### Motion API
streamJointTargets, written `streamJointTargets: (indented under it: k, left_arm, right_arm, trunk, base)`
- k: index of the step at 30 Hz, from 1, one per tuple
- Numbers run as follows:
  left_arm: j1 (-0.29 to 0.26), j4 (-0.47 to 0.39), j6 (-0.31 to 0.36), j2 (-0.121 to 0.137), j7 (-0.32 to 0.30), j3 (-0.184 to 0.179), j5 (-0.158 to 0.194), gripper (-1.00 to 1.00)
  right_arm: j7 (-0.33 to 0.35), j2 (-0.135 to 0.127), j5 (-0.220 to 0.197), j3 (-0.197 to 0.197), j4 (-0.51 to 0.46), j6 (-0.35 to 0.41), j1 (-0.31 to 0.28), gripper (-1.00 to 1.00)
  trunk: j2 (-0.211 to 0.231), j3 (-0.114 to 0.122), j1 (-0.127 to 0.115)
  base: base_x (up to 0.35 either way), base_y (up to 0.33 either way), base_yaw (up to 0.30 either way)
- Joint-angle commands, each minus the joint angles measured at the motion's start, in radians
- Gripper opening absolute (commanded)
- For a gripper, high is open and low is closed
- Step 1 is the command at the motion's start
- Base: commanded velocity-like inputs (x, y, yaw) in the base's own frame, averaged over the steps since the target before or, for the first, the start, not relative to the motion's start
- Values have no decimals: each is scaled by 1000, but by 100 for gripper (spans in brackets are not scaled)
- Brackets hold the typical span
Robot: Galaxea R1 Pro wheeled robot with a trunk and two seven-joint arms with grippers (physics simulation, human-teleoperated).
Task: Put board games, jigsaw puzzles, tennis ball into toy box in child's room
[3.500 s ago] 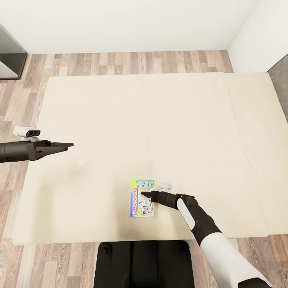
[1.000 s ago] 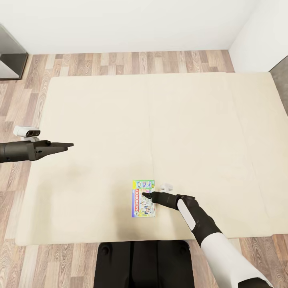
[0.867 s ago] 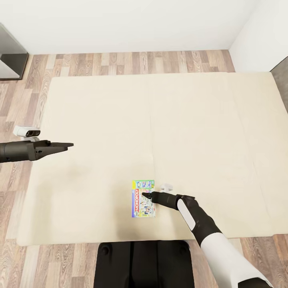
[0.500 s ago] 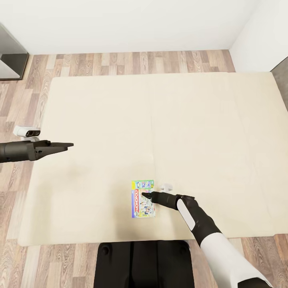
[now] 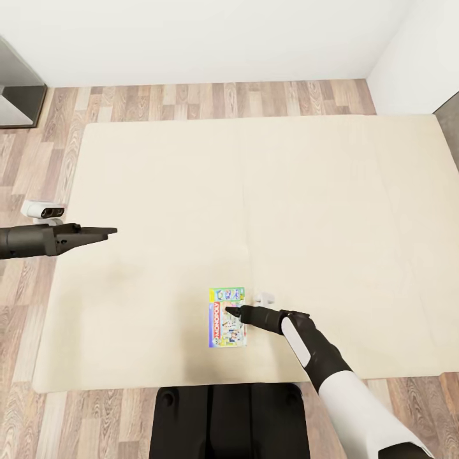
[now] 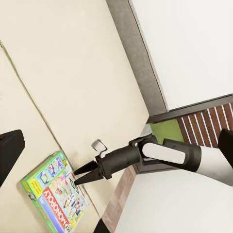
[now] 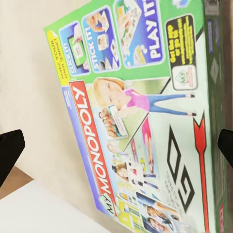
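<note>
The Monopoly box (image 5: 227, 317) lies on the bed (image 5: 255, 191) (near its front edge).

We see the bed (image 5: 255, 191) covered in matt beige cloth, smooth and seamed. The Monopoly box (image 5: 226, 317) is glossy printed cardboard. The floor (image 5: 191, 99) is grained wood plank.

The right pincer (image 5: 231, 311) is covering part of the Monopoly box (image 5: 223, 317); the right wrist view's edge is cropping that box's cover, and its small print is blurring.
</note>
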Motion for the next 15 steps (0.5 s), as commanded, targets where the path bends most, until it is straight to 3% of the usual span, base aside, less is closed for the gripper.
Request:
streamJointTargets:
  k: [1, 15]
  left_arm:
    - [0, 0, 11, 1, -4, 0, 0, 100]
    - [0, 0, 11, 1, -4, 0, 0, 100]
  right_arm:
    - [0, 1, -4, 0, 0, 6, 0, 100]
    - [0, 3, -4, 0, -1, 6, 0, 100]
  trunk:
    - [-1, -1, 1]
    - [-1, -1, 1]
  base:
    - [0, 52, 0]
    - [0, 57, 0]
